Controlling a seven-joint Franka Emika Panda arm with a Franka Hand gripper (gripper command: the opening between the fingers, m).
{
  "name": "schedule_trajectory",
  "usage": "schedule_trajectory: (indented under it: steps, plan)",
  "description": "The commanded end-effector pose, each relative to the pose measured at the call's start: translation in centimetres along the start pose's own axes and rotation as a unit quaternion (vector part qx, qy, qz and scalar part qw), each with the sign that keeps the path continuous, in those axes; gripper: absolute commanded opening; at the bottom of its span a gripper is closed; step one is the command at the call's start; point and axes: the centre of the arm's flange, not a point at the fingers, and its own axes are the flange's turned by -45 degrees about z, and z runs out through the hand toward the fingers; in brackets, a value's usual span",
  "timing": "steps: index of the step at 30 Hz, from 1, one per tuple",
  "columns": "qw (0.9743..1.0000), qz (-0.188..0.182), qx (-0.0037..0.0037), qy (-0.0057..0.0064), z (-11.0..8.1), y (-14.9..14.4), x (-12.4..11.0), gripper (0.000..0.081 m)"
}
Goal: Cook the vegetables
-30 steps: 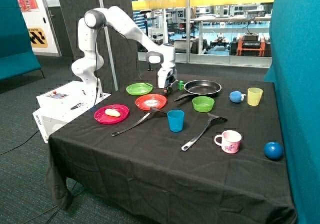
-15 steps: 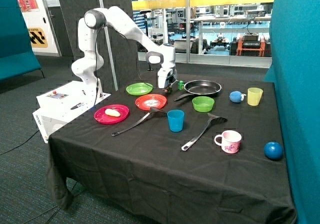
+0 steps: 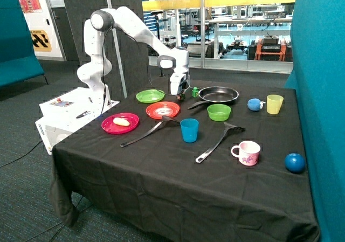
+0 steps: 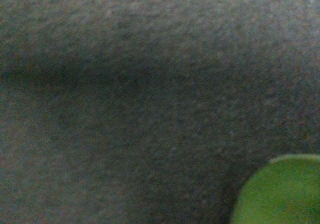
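Nearest the outside camera nothing has stirred: the pink mug (image 3: 246, 152), the blue cup (image 3: 189, 130) and the two black spatulas lie as they did a second ago. Further in, the pale yellow vegetable (image 3: 122, 122) rests on the pink plate (image 3: 110, 128), well apart from the frying pan (image 3: 218, 95), so that piece is not yet cooked. Beyond the red plate (image 3: 163, 110) my gripper (image 3: 178, 95) hangs low over the table (image 3: 161, 166), between the green plate (image 3: 150, 96) and the pan, close by the bright green cube (image 3: 195, 92). Over the last second I have barely shifted; if anything I have eased a touch upward. Whether my jaws are open or closed I cannot tell. My wrist view shows only dark cloth and a green edge (image 4: 280, 191) at its corner. The dark green vegetable I cannot make out, and the pan looks empty, so I judge the cooking hardly begun.
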Motion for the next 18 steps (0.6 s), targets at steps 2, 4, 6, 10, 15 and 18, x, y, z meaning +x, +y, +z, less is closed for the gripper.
schedule_trajectory:
  steps: [2,4,6,10,15,18]
  plan:
    - [0.9988,-0.049,0.00181,0.0006,-3.6,-1.2,0.0,0.0000]
    - [0.9983,-0.059,0.00180,0.0006,-4.5,-1.4,0.2,0.0000]
    - [0.9978,-0.067,0.00180,0.0006,-5.3,-1.5,0.4,0.0000]
    - [0.9967,-0.082,0.00179,0.0007,-6.6,-1.8,0.9,0.0000]
    - [0.9958,-0.092,0.00178,0.0007,-7.5,-2.2,1.8,0.0000]
    - [0.9954,-0.095,0.00178,0.0007,-7.8,-2.5,2.5,0.0000]
